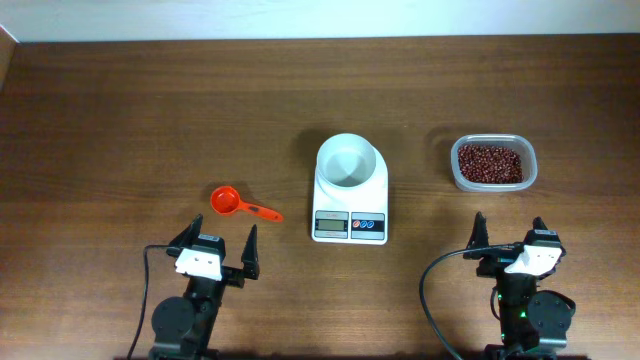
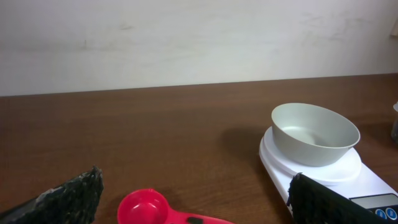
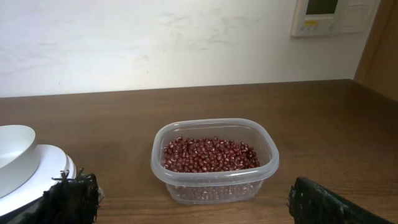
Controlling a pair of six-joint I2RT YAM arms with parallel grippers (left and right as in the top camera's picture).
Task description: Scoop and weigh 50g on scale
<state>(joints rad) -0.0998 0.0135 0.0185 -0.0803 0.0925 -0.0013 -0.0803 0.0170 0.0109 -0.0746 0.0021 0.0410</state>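
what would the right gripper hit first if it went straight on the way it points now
The right gripper is pointing at the clear tub of red beans, centred straight ahead between its open fingers. Whether it would hit the tub, skim the rim or pass over it is hard to judge, so what it would meet first is too.

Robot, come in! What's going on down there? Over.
Left jaws, right jaws open, empty. Scale holds empty bowl. Red scoop lies untouched; nothing blocking.

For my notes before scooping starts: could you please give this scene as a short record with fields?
scale: white, at table centre
bowl: empty, on the scale
scoop: red, on table, left of scale
tub: clear, holds red beans, right of scale
left gripper: open, empty, near scoop
right gripper: open, empty, near tub
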